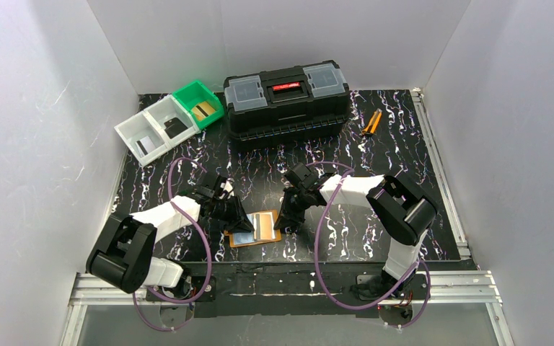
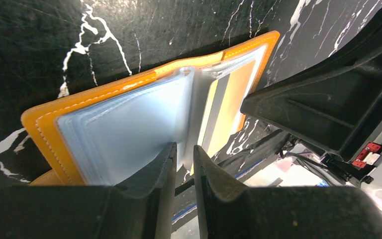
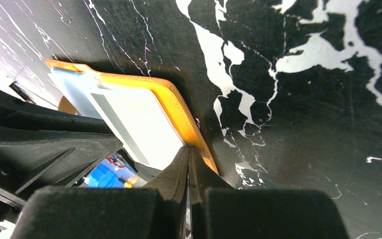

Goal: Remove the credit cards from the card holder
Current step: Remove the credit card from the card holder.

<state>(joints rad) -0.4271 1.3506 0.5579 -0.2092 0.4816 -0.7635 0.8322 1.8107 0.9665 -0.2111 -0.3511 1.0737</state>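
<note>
the card holder [image 1: 245,236] lies open and flat on the table [image 1: 375,166], near its front edge, orange cover down and clear bluish pockets facing up. a stitched orange border frames the pockets. the left half shows stacked pale sleeves, seemingly empty, and a few leaves stand up at the spine. in the right half a gold-tan card [image 1: 265,225] with a grey stripe sits inside a pocket. more credit cards lie well apart at the back left: a dark card and a pale one in a white bin [image 1: 124,133], and what looks like a gold one in a green bin [image 1: 186,92].
</note>
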